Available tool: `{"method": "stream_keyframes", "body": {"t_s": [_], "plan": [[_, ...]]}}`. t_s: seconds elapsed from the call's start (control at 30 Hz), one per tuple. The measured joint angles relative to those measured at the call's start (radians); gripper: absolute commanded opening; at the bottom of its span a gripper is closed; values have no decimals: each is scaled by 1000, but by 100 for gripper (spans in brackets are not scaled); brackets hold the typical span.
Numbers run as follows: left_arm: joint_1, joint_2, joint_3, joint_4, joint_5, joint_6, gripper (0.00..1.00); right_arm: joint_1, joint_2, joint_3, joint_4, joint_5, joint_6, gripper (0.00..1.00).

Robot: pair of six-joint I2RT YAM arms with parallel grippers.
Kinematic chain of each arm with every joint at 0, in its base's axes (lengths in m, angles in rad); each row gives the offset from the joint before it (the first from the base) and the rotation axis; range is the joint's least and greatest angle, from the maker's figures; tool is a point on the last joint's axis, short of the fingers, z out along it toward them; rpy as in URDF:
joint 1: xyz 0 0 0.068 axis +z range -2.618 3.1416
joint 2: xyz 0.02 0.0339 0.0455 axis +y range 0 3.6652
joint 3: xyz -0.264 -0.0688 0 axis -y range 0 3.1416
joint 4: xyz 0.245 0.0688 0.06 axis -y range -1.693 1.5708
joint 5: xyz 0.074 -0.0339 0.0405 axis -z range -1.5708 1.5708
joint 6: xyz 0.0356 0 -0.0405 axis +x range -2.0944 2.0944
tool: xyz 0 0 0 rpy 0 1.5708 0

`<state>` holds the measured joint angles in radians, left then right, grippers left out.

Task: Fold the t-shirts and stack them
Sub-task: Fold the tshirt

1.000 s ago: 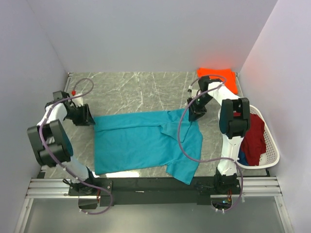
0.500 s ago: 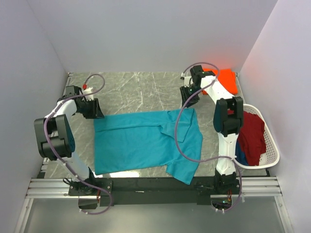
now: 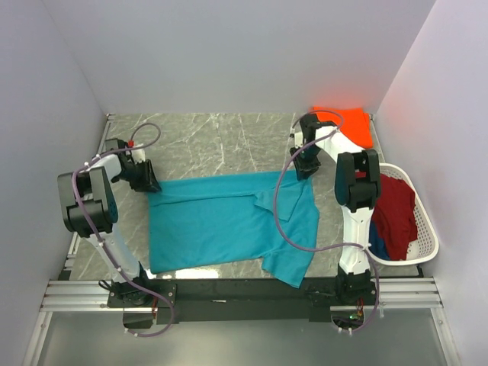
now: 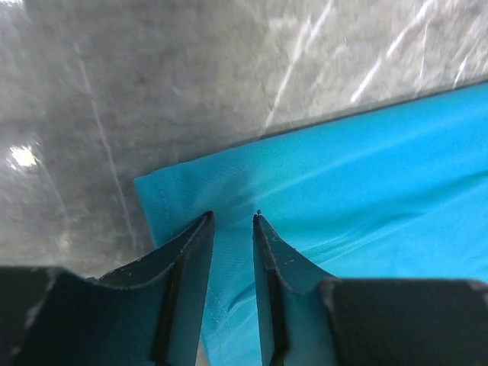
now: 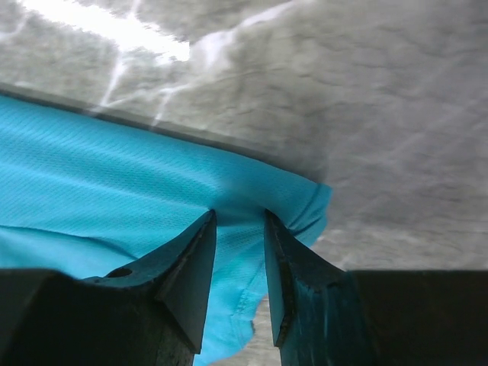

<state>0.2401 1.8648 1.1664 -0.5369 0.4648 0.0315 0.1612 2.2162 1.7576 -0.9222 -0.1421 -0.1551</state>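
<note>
teal t-shirt spread flat on the marble table, near-right sleeve hanging towards the front rail; left gripper at its far-left corner, right gripper at its far-right corner; both jaw pairs stand a narrow gap apart with teal cloth showing in the gap, not clamped; fingertips look pressed into the fabric, hard to confirm; orange t-shirt folded at far right; dark red t-shirt in the white basket.
</note>
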Motion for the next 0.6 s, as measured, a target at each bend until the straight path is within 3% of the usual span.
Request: {"method": "stream_keyframes", "body": {"t_s": [0.17, 0.37, 0.6], "plan": [[5, 35, 54, -14, 2, -6, 43, -5, 0, 7, 7, 24, -1, 46], [6, 29, 89, -24, 33, 26, 46, -9, -25, 25, -14, -55, -29, 50], [-20, -140, 26, -27, 45, 63, 46, 18, -150, 31, -61, -110, -58, 48]]}}
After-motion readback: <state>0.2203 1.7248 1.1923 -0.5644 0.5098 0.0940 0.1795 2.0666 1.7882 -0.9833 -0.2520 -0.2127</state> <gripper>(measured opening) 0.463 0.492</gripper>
